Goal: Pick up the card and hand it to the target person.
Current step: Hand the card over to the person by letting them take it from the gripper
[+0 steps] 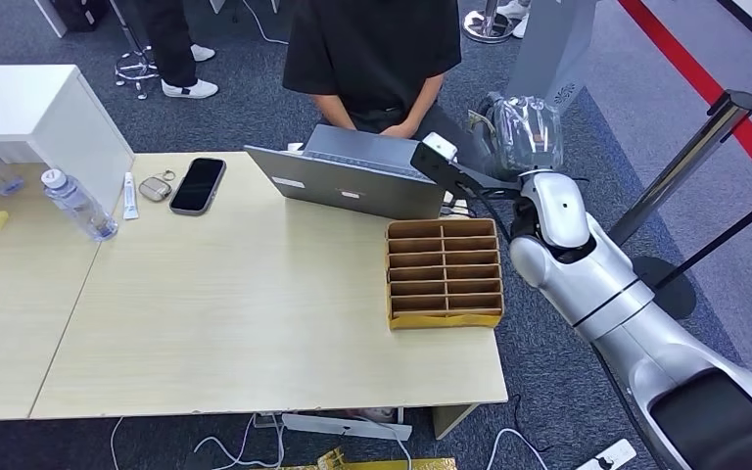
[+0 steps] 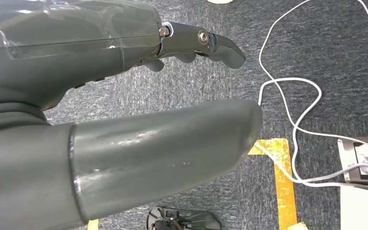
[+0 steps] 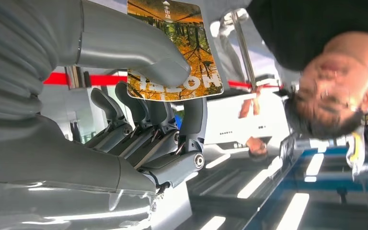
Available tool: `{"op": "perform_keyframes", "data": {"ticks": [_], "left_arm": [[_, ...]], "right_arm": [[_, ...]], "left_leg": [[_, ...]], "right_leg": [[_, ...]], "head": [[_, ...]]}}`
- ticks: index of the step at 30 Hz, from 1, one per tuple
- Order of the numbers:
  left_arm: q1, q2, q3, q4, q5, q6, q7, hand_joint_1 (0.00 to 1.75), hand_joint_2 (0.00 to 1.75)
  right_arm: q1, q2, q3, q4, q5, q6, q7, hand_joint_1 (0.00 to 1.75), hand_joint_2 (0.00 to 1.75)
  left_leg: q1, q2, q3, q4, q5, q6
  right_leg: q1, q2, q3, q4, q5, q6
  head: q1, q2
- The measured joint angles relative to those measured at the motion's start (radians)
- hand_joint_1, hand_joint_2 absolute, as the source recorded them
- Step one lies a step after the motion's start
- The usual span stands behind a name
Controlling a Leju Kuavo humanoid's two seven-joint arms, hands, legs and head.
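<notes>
Right wrist view has the card (image 3: 177,48) pinched between thumb and fingers of the right hand (image 3: 139,110); autumn-forest print, held flat w/ most of it sticking out past the grip. Head view puts that arm raised beyond the table's far right corner, hand (image 1: 524,132) up near the seated person (image 1: 372,59) in the black top. Step in hand looks like the handover itself. To do it well: keep the pinch firm, card edge presented toward the person w/ the free end clear to grab, arm steady, and release only once they've got hold. Their hands sit behind the laptop (image 1: 352,181), so they'd need to reach over. Left hand (image 2: 124,120) hangs low over carpet and cables, fingers apart, holding nothing. Surface: pale wood table (image 1: 245,323) w/ a slotted cardboard organiser (image 1: 444,274), phone (image 1: 198,184), water bottle (image 1: 76,204). Room: grey carpet, red belt barrier (image 1: 705,83) at right
</notes>
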Motion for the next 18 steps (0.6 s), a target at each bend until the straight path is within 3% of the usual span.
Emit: {"op": "perform_keyframes", "data": {"ticks": [9, 18], "left_arm": [[-0.01, -0.005, -0.018, 0.0, -0.007, -0.001, 0.008, 0.0, 0.0], [-0.011, -0.005, -0.023, 0.0, -0.007, -0.002, 0.011, 0.0, 0.0]], "right_arm": [[-0.022, 0.064, 0.031, 0.173, -0.028, -0.011, -0.041, 1.51, 1.75], [-0.022, 0.092, 0.042, 0.275, -0.032, -0.041, -0.05, 1.53, 1.75]], "left_leg": [[0.0, 0.0, 0.0, 0.0, 0.0, 0.0], [0.0, 0.0, 0.0, 0.0, 0.0, 0.0]], "right_leg": [[0.0, 0.0, 0.0, 0.0, 0.0, 0.0], [0.0, 0.0, 0.0, 0.0, 0.0, 0.0]], "head": [[0.0, 0.0], [0.0, 0.0]]}}
